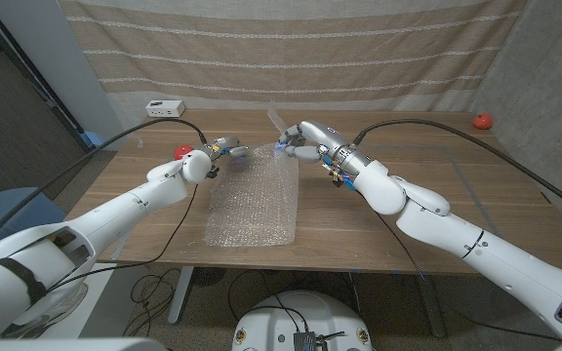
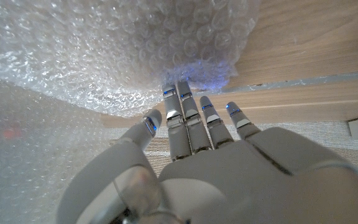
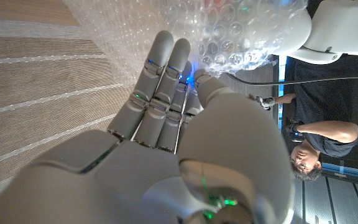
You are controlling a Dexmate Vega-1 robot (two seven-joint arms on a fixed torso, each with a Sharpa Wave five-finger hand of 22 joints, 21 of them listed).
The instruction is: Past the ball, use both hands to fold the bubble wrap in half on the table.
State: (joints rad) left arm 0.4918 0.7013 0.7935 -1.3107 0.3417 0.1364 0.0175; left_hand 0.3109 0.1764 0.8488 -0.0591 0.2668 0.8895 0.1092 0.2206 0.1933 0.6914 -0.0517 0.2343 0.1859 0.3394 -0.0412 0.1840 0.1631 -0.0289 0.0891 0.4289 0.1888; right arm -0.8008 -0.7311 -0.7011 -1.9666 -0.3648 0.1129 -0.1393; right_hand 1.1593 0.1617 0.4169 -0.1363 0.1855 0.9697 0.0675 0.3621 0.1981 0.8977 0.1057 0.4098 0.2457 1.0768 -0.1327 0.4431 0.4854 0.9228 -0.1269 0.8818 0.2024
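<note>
**The right hand lifted the far edge of the bubble wrap**

The right hand (image 1: 299, 139) grasped one far corner of the bubble wrap (image 1: 254, 200) and held that edge raised above the wooden table (image 1: 427, 166). Between the two hands the sheet curved upward, while its near part lay flat on the table below them. In the left wrist view the fingers (image 2: 185, 115) of the left hand pressed into the clear wrap (image 2: 104, 56). In the right wrist view the right hand (image 3: 173, 118) pinched the wrap (image 3: 241, 37) between thumb and fingers. A red ball (image 1: 184, 150) sat just beside the left hand, on its outer side. Another red ball (image 1: 482, 122) lay well apart from the right hand, near the far table corner. A white box (image 1: 165, 107) stood beyond the left hand.
</note>
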